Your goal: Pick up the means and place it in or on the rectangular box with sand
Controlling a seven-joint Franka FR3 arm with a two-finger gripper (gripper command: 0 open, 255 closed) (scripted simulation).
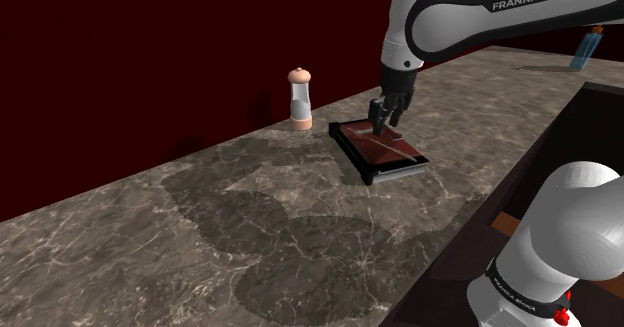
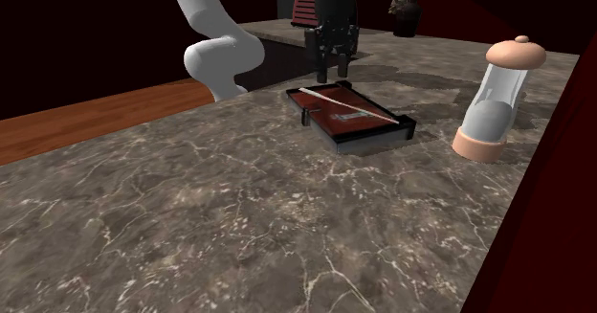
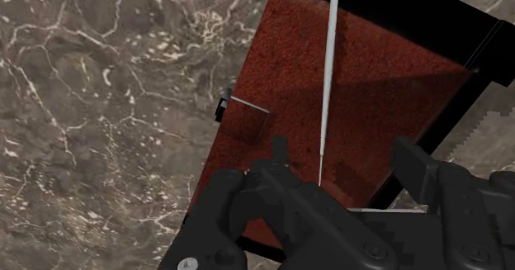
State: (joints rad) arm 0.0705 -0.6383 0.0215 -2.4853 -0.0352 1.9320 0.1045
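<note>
Wrist view is showing the white stick lying across the red sand box, jaws hanging open around its tip; placing seems done, only withdrawing is remaining.

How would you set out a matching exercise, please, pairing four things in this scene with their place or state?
Things:
1 thin white stick
2 grinder
3 gripper
4 box

Places or states:
A stands upright on the counter, apart from the box
B open, above one end of the box
C black-rimmed, lying flat on the counter
D lies across the red sand

Pairs: 1-D, 2-A, 3-B, 4-C.
</note>
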